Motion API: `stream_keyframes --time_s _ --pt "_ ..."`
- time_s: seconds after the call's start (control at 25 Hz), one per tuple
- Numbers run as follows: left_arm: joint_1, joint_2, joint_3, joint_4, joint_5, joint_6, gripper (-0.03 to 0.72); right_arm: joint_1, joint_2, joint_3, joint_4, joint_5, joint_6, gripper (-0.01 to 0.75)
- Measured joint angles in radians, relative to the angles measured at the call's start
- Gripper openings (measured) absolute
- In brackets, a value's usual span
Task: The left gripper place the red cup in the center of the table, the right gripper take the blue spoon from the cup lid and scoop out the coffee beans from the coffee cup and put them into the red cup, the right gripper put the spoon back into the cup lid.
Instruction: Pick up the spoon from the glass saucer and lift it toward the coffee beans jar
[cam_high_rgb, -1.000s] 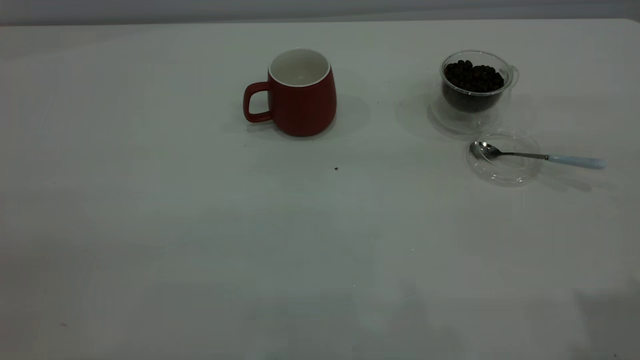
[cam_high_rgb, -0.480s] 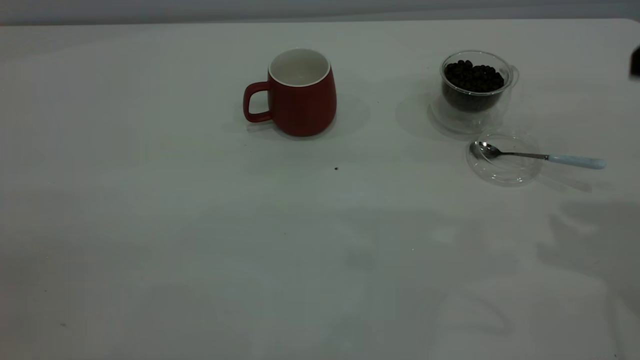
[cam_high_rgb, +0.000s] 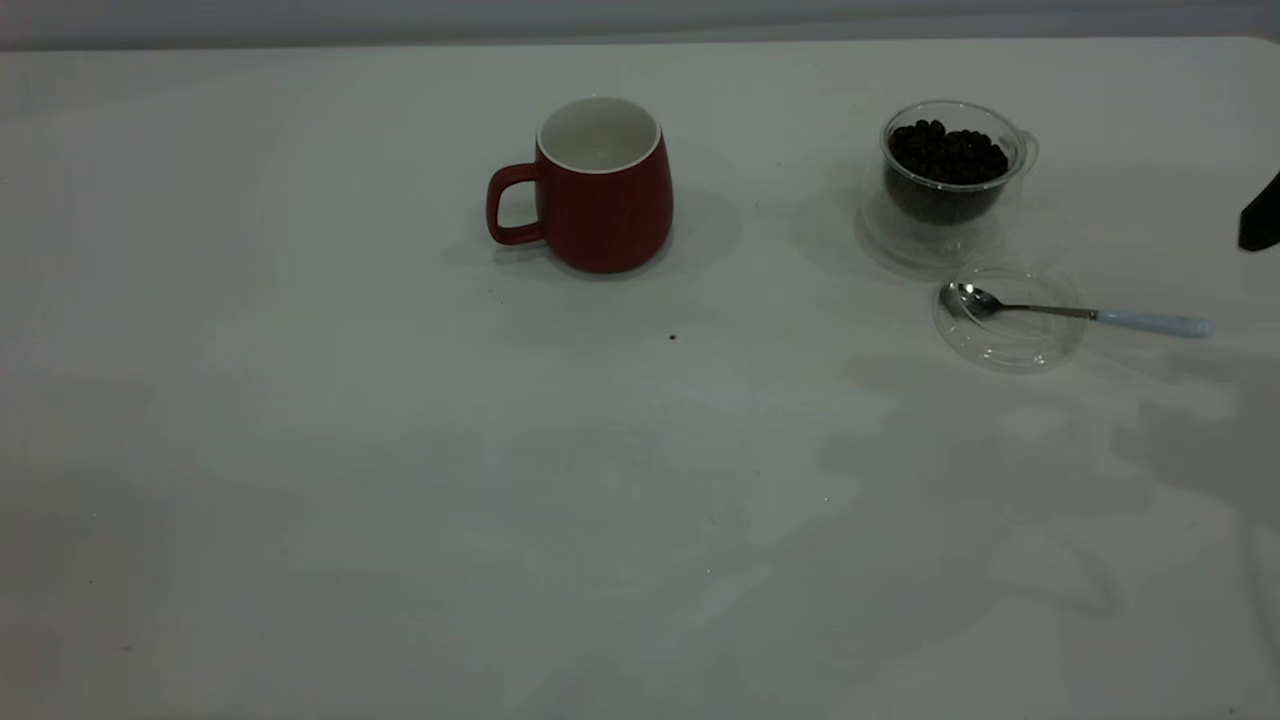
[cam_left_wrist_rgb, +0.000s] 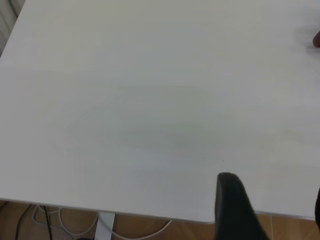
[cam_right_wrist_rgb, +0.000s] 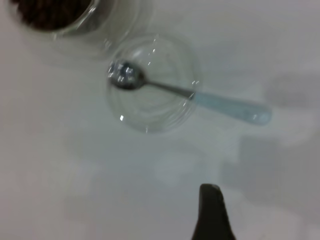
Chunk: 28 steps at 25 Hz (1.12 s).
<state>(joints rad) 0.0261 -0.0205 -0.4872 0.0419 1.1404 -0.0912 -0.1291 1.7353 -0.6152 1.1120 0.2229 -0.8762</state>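
1. I see the large plain white table (cam_high_rgb: 400, 480) bare in the foreground.
2. The small blue-handled metal spoon (cam_high_rgb: 1085, 314) lies with its bowl in the round clear glass lid (cam_high_rgb: 1008, 345), handle toward 3 o'clock.
3. The black right gripper (cam_high_rgb: 1260, 215) shows at the 3 o'clock edge; I cannot tell its grip.
4. The clear glass cup (cam_high_rgb: 950, 175) holds dark coffee beans (cam_high_rgb: 945, 152).
5. The dark red ceramic mug (cam_high_rgb: 595, 190) stands at 12 o'clock.
6. The left gripper (cam_left_wrist_rgb: 235, 210) sits over the table edge; I cannot tell its grip.

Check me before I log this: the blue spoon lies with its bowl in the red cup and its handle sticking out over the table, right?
Not quite. In the exterior view the blue spoon's bowl lies in the cup lid, not the red cup; its handle does stick out over the table.
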Motion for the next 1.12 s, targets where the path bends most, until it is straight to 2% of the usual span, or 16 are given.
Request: stream_keyframes --time_s 0.16,0.36,0.6,1.0,1.12 --pt "0.0 0.0 0.0 0.0 0.0 0.0 0.445 -0.131 0.075 -0.043 0.087 0.109 -0.064 0.577" --pt "0.0 0.0 0.0 0.0 0.0 0.0 0.445 -0.248 0.209 -0.051 0.337 0.215 -0.29 0.577" --pt "0.0 0.0 0.0 0.0 0.0 0.0 0.445 -0.261 0.342 -0.054 0.628 0.357 -0.547 0.577" --pt "0.0 0.0 0.0 0.0 0.0 0.002 0.445 -0.273 0.515 -0.108 0.671 0.38 -0.654 0.577" --pt "0.0 0.0 0.0 0.0 0.001 0.002 0.445 -0.282 0.54 -0.142 0.672 0.423 -0.678 0.577"
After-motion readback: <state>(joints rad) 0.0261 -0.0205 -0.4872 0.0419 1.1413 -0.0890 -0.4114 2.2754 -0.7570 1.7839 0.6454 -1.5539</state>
